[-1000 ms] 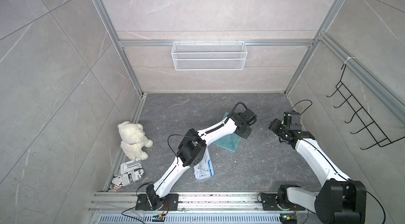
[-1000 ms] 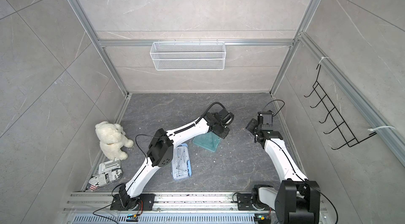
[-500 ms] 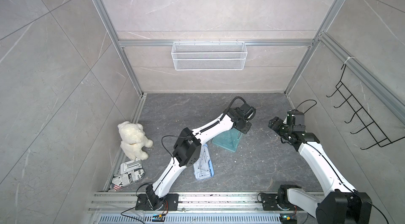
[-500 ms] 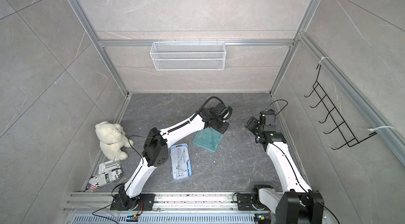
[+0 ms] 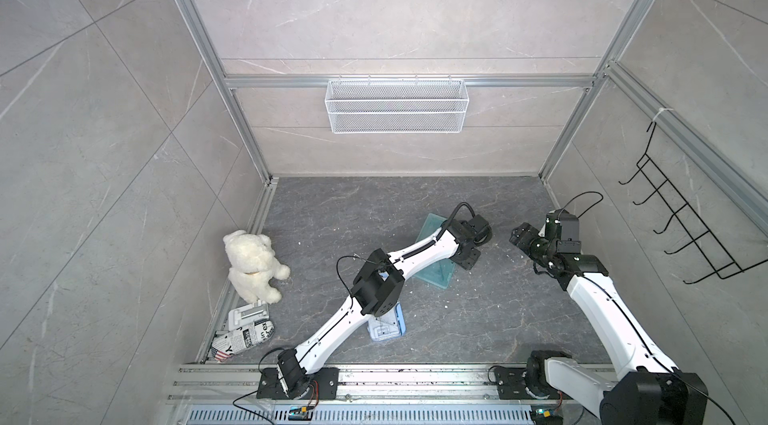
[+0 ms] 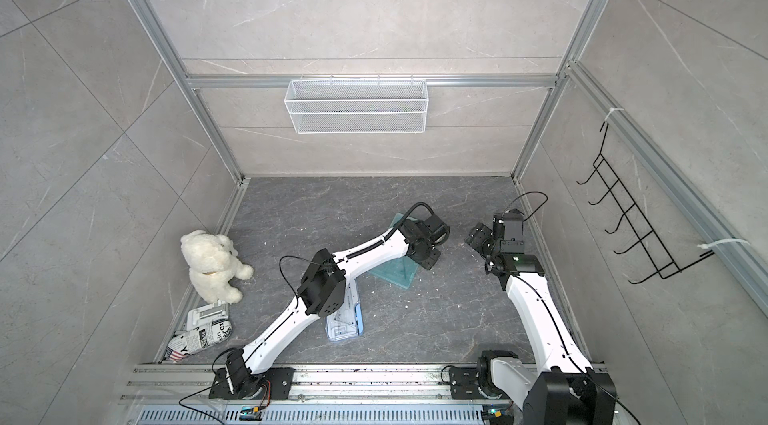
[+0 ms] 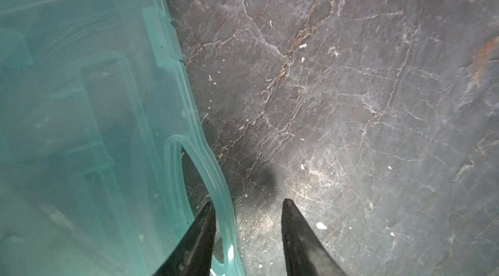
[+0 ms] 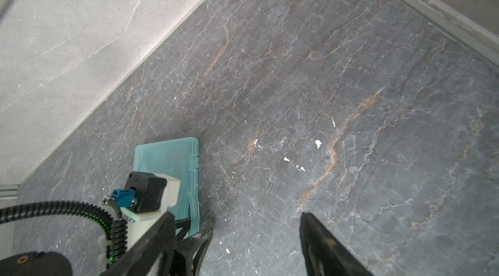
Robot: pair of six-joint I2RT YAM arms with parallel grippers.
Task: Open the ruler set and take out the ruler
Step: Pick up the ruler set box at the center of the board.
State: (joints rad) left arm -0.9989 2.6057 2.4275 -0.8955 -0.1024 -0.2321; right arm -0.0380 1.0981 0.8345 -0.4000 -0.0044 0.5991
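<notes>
one case (image 7: 81,99), perhaps touching end effector (image 7: 247,201)

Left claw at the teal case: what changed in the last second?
The left claw has opened and now straddles the looped edge of the teal case without squeezing it. The left arm swung slightly toward the right arm. The teal case itself, the blue case under the left arm and the white teddy bear stayed where they were.
</notes>
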